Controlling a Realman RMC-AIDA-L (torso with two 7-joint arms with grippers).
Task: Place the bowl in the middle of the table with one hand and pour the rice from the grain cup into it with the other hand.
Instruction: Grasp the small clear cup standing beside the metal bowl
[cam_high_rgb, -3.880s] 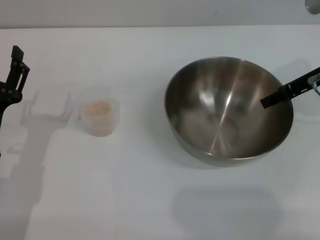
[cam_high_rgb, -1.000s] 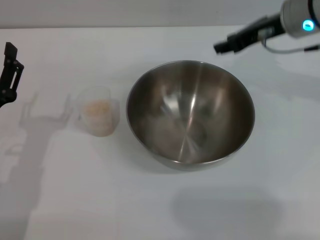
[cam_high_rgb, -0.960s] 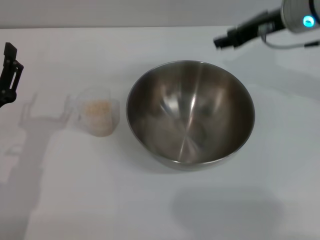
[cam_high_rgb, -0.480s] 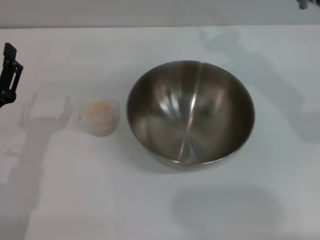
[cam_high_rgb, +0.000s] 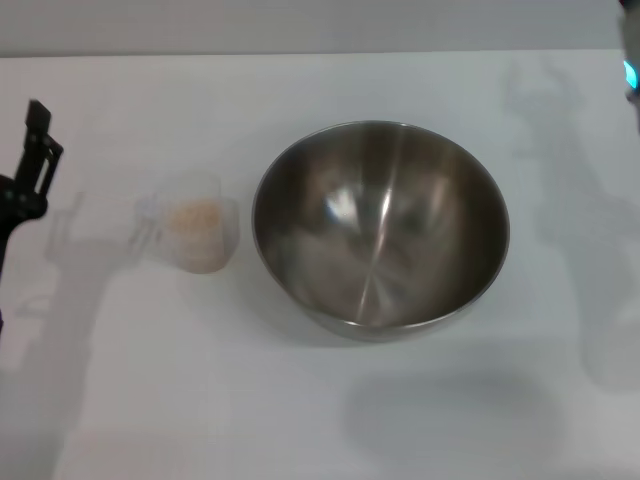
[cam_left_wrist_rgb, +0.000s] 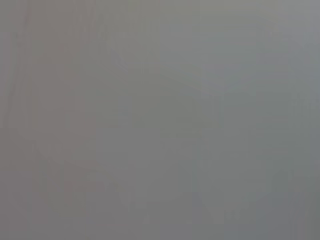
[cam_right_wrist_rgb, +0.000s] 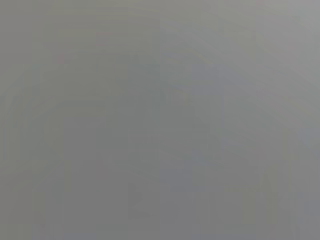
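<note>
The stainless-steel bowl (cam_high_rgb: 380, 225) stands upright near the middle of the white table (cam_high_rgb: 200, 400), with nothing in it. The clear grain cup (cam_high_rgb: 197, 236) stands just left of the bowl, apart from it, with pale beige rice (cam_high_rgb: 193, 215) inside. My left gripper (cam_high_rgb: 38, 150) is at the table's far left edge, well left of the cup and touching nothing. Of my right arm (cam_high_rgb: 632, 60) only a sliver with a blue light shows at the far right edge; its gripper is out of view. Both wrist views show only flat grey.
Soft shadows of the arms fall on the table left of the cup and right of the bowl. The table's far edge runs along the top of the head view.
The bowl has moved from the right to the middle. The right gripper has let it go and drawn away up and right, out of view. The left gripper has shifted slightly towards the cup.
</note>
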